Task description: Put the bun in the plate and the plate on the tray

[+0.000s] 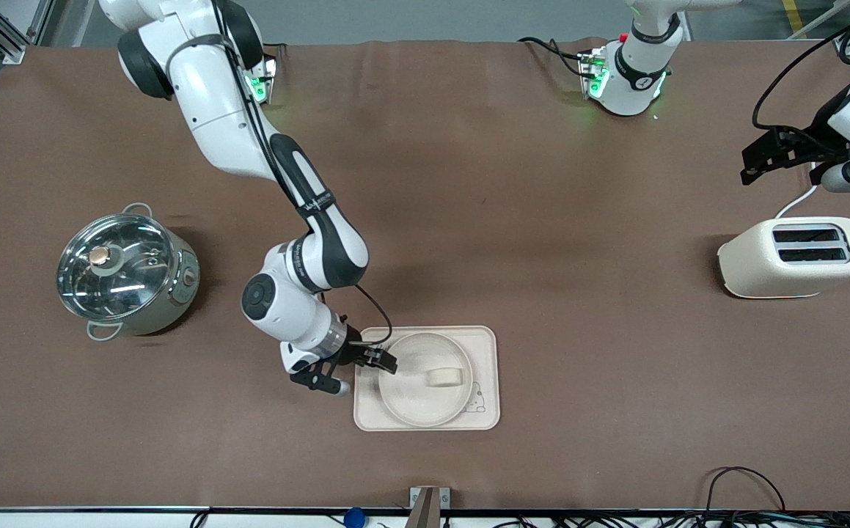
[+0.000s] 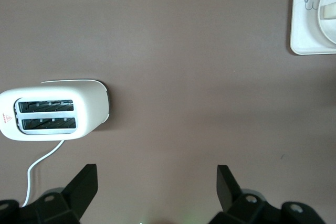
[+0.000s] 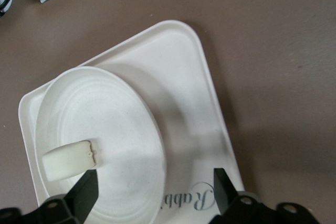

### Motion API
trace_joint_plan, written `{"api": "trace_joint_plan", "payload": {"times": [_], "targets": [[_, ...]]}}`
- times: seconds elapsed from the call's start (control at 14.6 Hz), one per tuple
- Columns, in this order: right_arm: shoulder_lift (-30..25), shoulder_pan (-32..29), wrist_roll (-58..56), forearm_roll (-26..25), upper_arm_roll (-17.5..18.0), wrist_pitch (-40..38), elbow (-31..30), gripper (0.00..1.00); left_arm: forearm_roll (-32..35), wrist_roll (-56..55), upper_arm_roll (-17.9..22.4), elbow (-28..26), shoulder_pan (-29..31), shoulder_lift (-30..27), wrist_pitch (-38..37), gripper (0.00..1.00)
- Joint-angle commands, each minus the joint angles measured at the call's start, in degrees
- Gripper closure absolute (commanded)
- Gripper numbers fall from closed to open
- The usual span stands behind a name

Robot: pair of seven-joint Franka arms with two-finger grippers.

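The bun (image 1: 444,377) lies in the round plate (image 1: 425,402), and the plate sits on the rectangular tray (image 1: 488,345), near the front camera. My right gripper (image 1: 384,361) is open and empty. It is over the plate's rim on the side toward the right arm's end of the table. In the right wrist view the gripper (image 3: 155,182) has one finger over the plate (image 3: 105,114) beside the bun (image 3: 71,160) and the other over the tray's (image 3: 178,61) "Rabbit" lettering. My left gripper (image 1: 755,165) waits open and empty over the table by the toaster; it also shows in the left wrist view (image 2: 157,177).
A steel pot with a glass lid (image 1: 124,275) stands toward the right arm's end. A cream toaster (image 1: 795,257) with a white cable stands toward the left arm's end; it also shows in the left wrist view (image 2: 52,111). Brown cloth covers the table.
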Motion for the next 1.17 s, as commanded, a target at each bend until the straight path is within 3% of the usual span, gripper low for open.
{"api": "trace_joint_plan", "payload": {"times": [0.0,0.14,0.21,0.41,0.55,0.76,0.89,0.96,1.1], "targets": [[-10.3,-0.7,-2.1,-0.5,-1.6,-2.4,-10.7,0.0,-1.1,0.5,-0.7,-0.5,0.1,-0.8,-0.4,0.0],[-15.4,-1.9,-3.1,-0.6,-4.7,-9.4,-12.9,0.0,-1.1,0.5,-0.7,-0.5,0.1,-0.8,-0.4,0.0],[-17.6,-2.7,-4.4,-0.9,-7.1,-16.8,-12.8,0.0,-1.1,0.5,-0.8,-0.5,0.1,-0.8,-0.4,0.0],[-24.9,-3.0,-10.0,-4.7,-17.0,-33.4,-12.8,0.0,-1.2,0.5,-0.9,-0.6,0.0,-0.8,-0.4,0.0],[-29.2,-3.0,-12.8,-9.2,-21.2,-38.8,-12.8,0.0,-1.6,0.5,-1.3,-0.6,0.1,-0.8,-0.4,0.0],[-37.4,-3.5,-16.3,-20.6,-24.0,-46.8,-12.9,0.0,-1.9,0.4,-1.3,-0.5,0.1,-0.8,-0.4,0.0],[-43.0,-7.3,-17.3,-26.2,-22.8,-52.5,-12.8,0.0,-2.0,0.4,-1.5,-0.5,0.1,-0.9,-0.4,0.0],[-45.3,-11.4,-18.1,-27.9,-19.4,-54.9,-12.8,0.0,-1.9,0.5,-1.5,-0.5,0.1,-0.9,-0.4,0.0],[-50.4,-25.0,-18.3,-33.2,-5.7,-57.8,-13.0,0.0,-1.9,0.5,-1.6,-0.5,0.1,-0.9,-0.4,0.0]]}}
